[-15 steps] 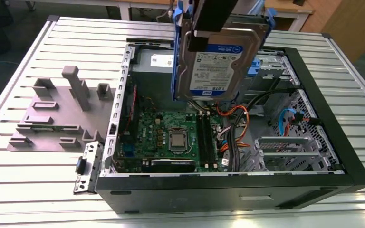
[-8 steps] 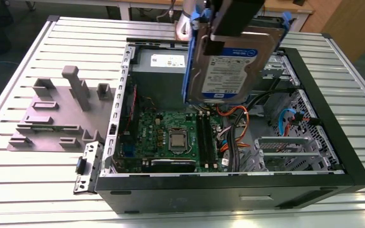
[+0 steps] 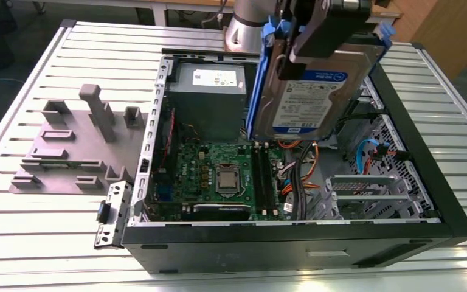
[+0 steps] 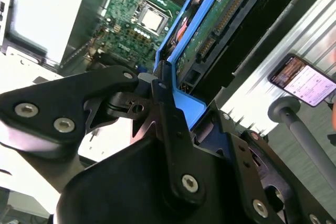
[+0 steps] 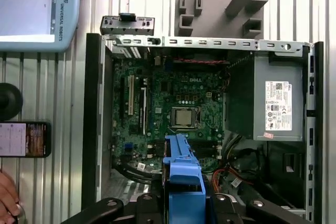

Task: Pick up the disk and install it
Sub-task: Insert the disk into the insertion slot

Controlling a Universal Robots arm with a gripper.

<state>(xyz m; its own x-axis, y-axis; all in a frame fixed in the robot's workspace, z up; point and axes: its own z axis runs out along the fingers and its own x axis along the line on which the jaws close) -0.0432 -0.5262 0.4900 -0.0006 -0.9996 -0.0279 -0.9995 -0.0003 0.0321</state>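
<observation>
1. The disk (image 3: 315,103) is a flat, rectangular slab of silver metal. A blue-and-white label covers its broad face.
2. A blue plastic carrier frame (image 4: 184,106) wraps the disk's edges, smooth and slightly glossy. In the second wrist view the disk's other face shows a green circuit board with a dark row of connector pins.
3. My pincer (image 3: 315,45) is matt black and angular. Its linkage plates are fastened with bright, round screw heads.
4. The computer case (image 3: 298,234) is a black sheet-metal box lying on its side with the cover off, and its inner walls are perforated grey steel.
5. Inside it lie a green motherboard (image 3: 217,164) with a square metallic processor (image 5: 185,116) and a plain grey power supply box (image 3: 209,91) with a white sticker. Red, orange and blue cables run loose beside them.
6. The table (image 3: 55,243) is made of pale ribbed aluminium slats. A grey blocky fixture plate (image 3: 71,146) with upright posts sits on it, at the exterior view's left of the case.
7. A dark phone (image 5: 23,139) lies on the slats beside the case, with a person's hand (image 5: 6,205) near it.
8. My pincer is closed on the disk, its fingers (image 4: 164,116) clamping the blue frame at the disk's upper end.
9. The disk hangs below my fingers, standing on edge and slightly tilted, with its label towards the exterior camera.
10. I hold the disk raised above the open case, over the motherboard and just beside the power supply box in the exterior view.
</observation>
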